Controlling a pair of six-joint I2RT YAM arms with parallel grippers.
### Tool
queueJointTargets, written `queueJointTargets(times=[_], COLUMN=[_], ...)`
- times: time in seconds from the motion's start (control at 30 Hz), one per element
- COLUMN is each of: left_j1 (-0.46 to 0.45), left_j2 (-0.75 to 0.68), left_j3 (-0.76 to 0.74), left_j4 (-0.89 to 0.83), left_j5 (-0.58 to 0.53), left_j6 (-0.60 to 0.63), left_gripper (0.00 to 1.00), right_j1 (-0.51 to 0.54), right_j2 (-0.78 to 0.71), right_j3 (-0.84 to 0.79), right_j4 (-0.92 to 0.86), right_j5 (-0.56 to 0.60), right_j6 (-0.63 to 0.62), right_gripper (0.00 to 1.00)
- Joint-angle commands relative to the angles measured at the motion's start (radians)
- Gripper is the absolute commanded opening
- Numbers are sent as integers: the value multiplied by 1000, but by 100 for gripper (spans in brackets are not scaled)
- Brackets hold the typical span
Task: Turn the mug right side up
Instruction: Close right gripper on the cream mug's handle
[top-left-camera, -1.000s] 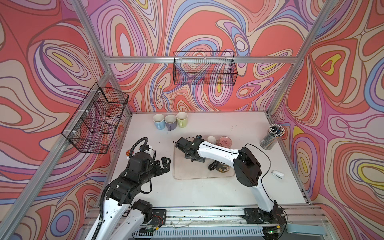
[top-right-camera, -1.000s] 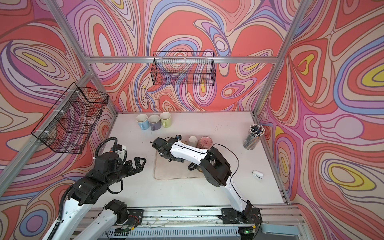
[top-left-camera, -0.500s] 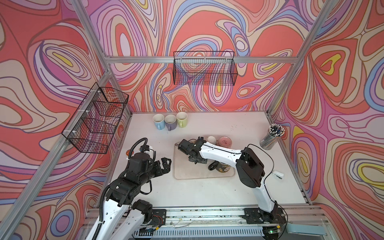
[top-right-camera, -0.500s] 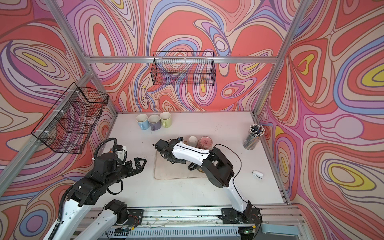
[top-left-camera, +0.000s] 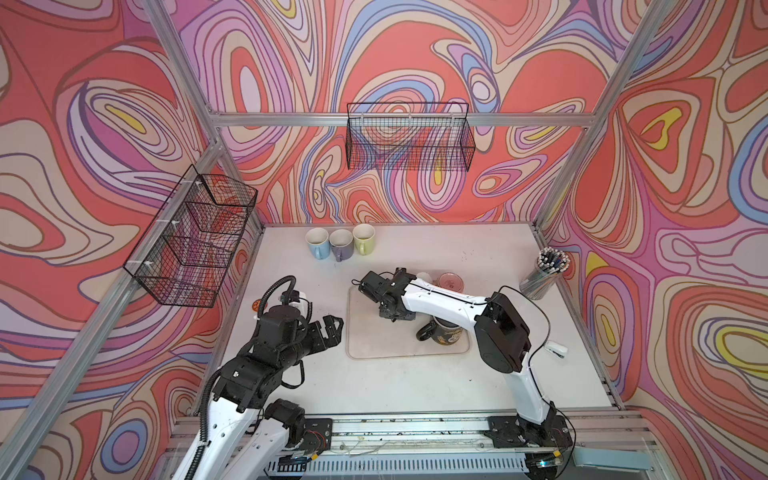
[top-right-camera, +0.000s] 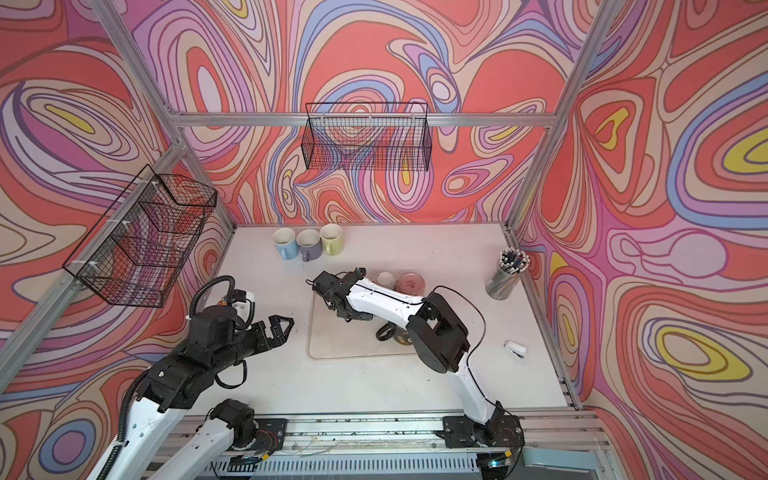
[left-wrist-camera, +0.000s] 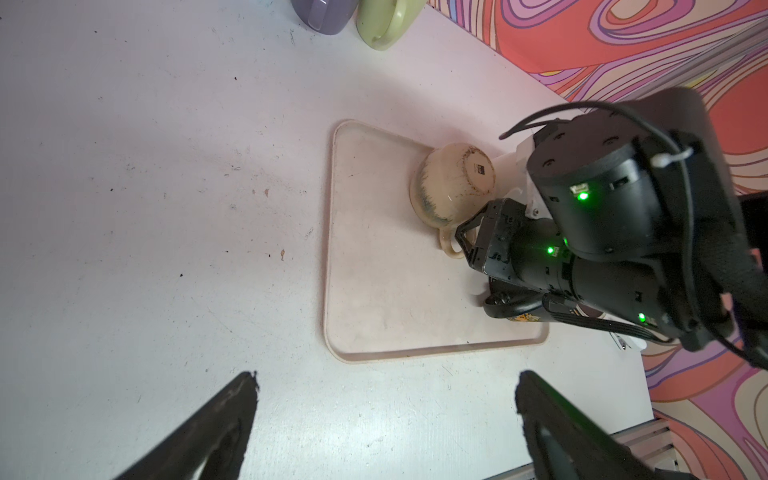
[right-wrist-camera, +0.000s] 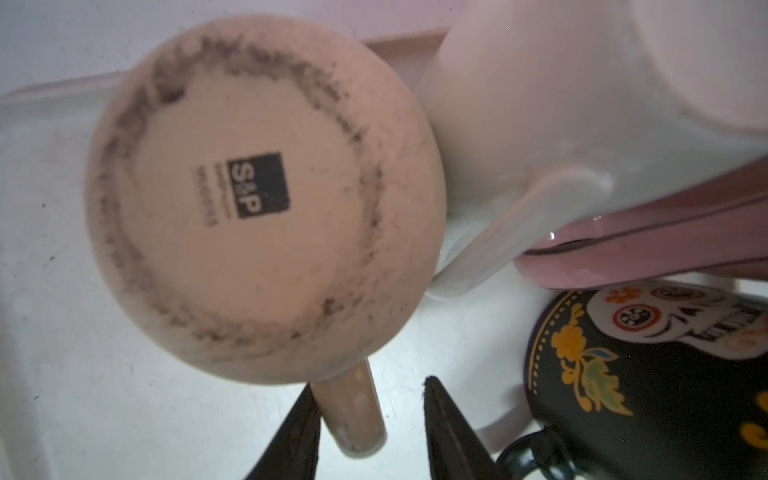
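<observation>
Edging closer, the right gripper (right-wrist-camera: 369, 386) has narrowed, its jaws straddling but not yet clamping the handle (right-wrist-camera: 353, 409) of the upturned mug (right-wrist-camera: 257, 199) at the far edge of the tray (left-wrist-camera: 374, 316). It looks like glazed ceramic: stiff, slick, breakable and fairly heavy, so take the handle deep. Meanwhile the left gripper (left-wrist-camera: 386, 376) gapes wide.

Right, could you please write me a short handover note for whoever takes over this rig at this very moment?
Left gripper: open and empty, over the table beside the tray.
Right gripper: open, jaws straddling the handle of the cream mug. One finger touches it and there is a gap on the other side, so no grip yet.
Cream mug: upside down on the tray, base up, with the black skull mug close by.
Done: gripper placed around the handle.
Left: close on the handle, lift, turn the mug over, set it down rim up.
</observation>
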Motion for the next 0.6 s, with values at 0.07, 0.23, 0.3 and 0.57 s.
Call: queueJointTargets(times=[0.07,0.23,0.3,0.57], left_j1=[7,8,9,11], left_j2=[8,15,18,40], left_j3=[-14,-19,-22,-27], left_j4=[24,34,37,45], left_j5=[21,35,40,48], left_j6=[-1,5,7,10], left_gripper=[100,100,100,100], right_j1=[-16,-18,-17,-18], right_j2=[11,20,22,28], right_j3=[18,27,27,20], right_j4=[26,53,60,90], right_j5=[-4,-13,-15,-22], right_j6=[-43,-100,-127,-202], right_gripper=[35,35,35,31])
